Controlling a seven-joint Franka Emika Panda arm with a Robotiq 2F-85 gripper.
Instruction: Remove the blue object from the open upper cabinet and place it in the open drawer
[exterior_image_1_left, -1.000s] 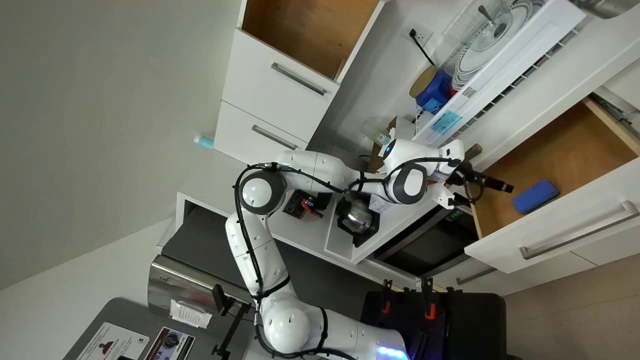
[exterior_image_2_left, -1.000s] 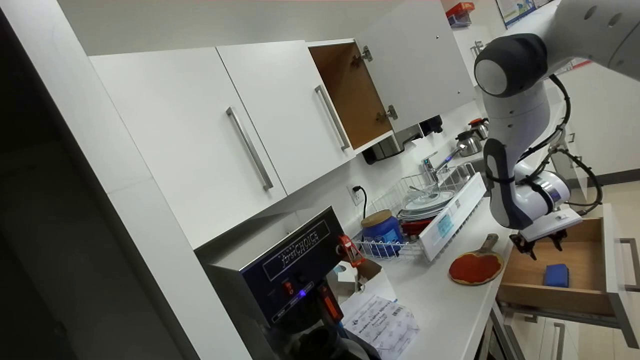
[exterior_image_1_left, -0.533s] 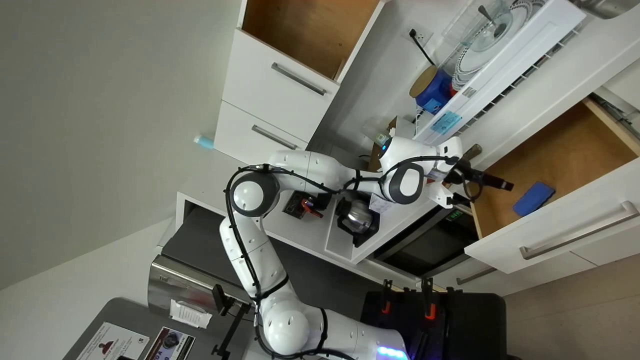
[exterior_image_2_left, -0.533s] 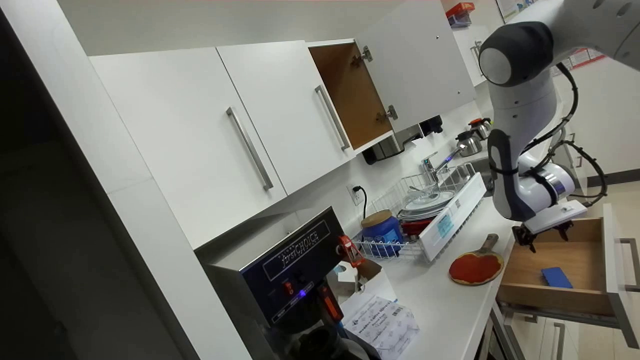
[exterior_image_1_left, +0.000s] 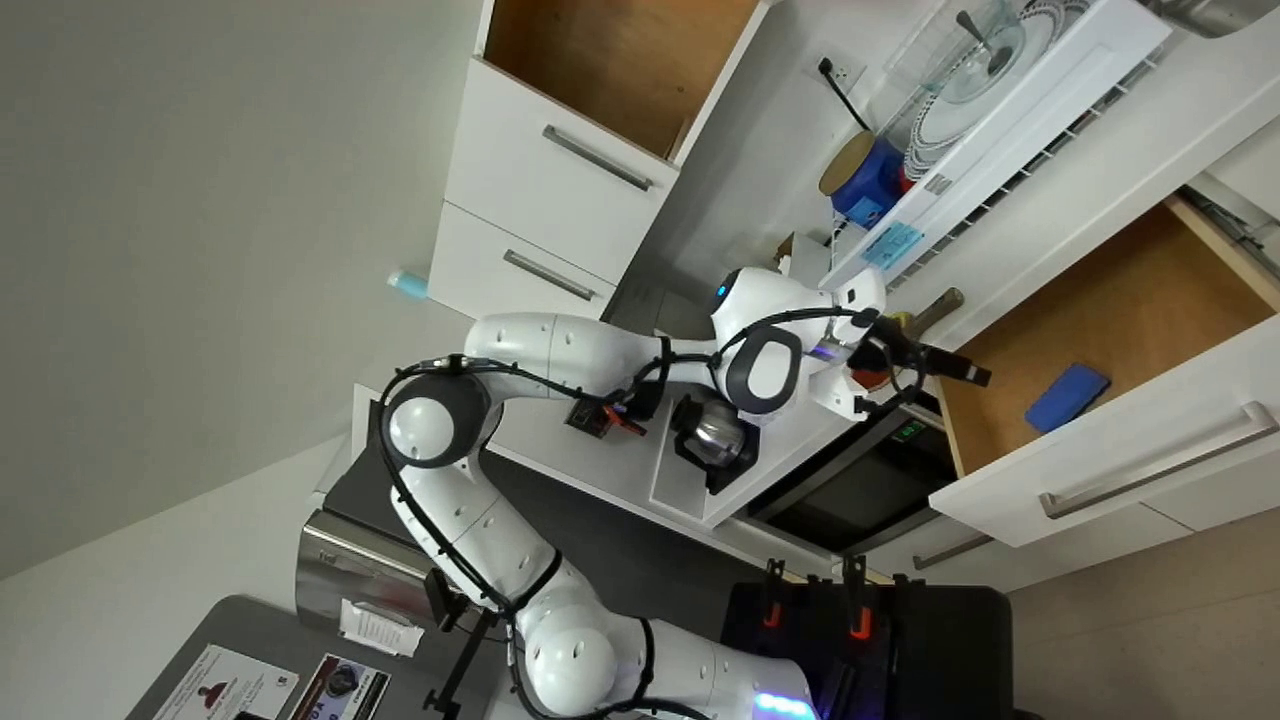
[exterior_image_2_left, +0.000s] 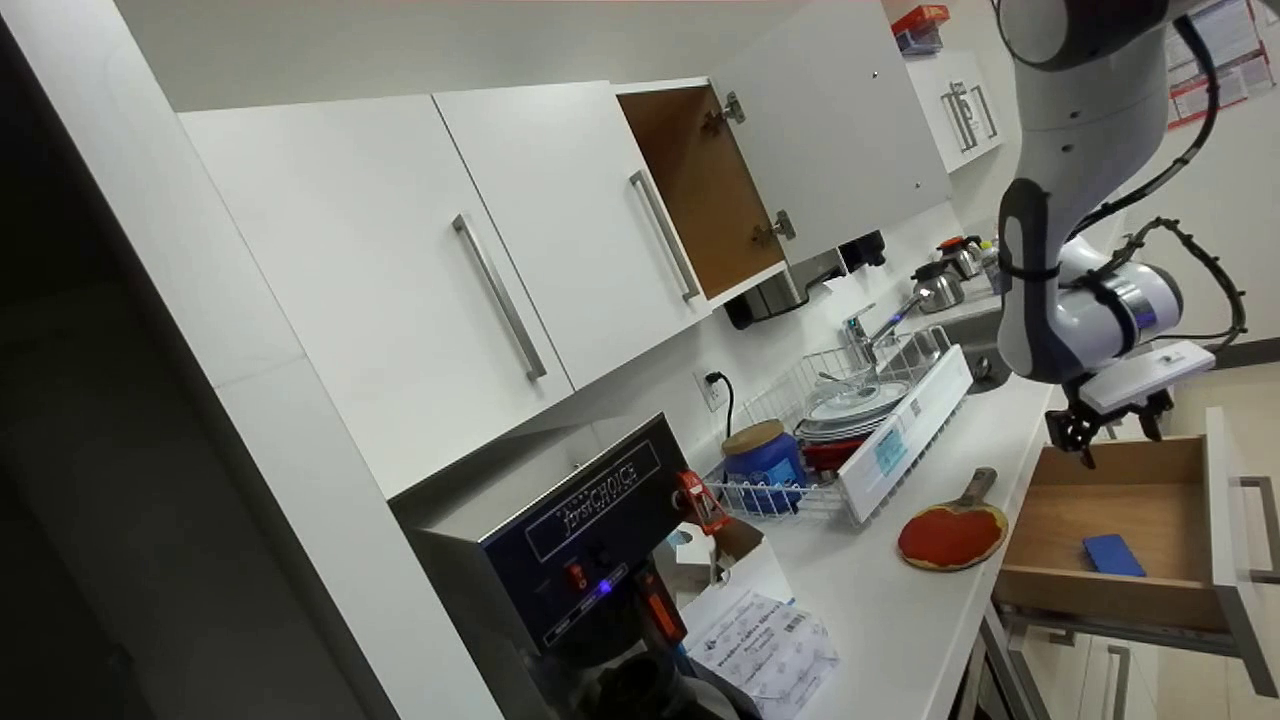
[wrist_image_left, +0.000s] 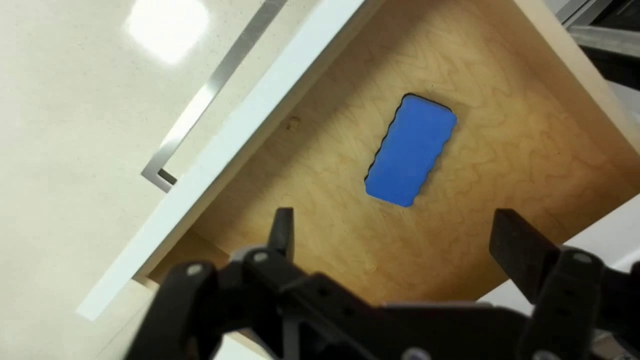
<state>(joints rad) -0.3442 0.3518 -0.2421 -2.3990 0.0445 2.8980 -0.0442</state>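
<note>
The blue object (exterior_image_1_left: 1068, 397) is a flat, rectangular block with wavy long edges. It lies flat on the light brown wooden floor of the open drawer (exterior_image_1_left: 1150, 290), near the white front panel. It also shows in an exterior view (exterior_image_2_left: 1112, 555) and in the wrist view (wrist_image_left: 411, 151). My gripper (wrist_image_left: 392, 215) is open and empty, its black fingers wide apart. In an exterior view the gripper (exterior_image_2_left: 1120, 447) hangs above the drawer, clear of the blue object. The open upper cabinet (exterior_image_2_left: 690, 180) has a brown interior; the part that shows holds nothing.
A dish rack (exterior_image_2_left: 905, 430) with plates and a dark blue jar (exterior_image_2_left: 765, 470) stands on the counter. A red paddle (exterior_image_2_left: 952, 536) lies near the counter edge beside the drawer. A coffee machine (exterior_image_2_left: 600, 530) stands at the counter's near end. The cabinet door (exterior_image_2_left: 830, 130) is swung open.
The blue object has dropped from a tilted or standing pose to lying flat in the drawer. The open gripper has moved up and back, away from the drawer.
</note>
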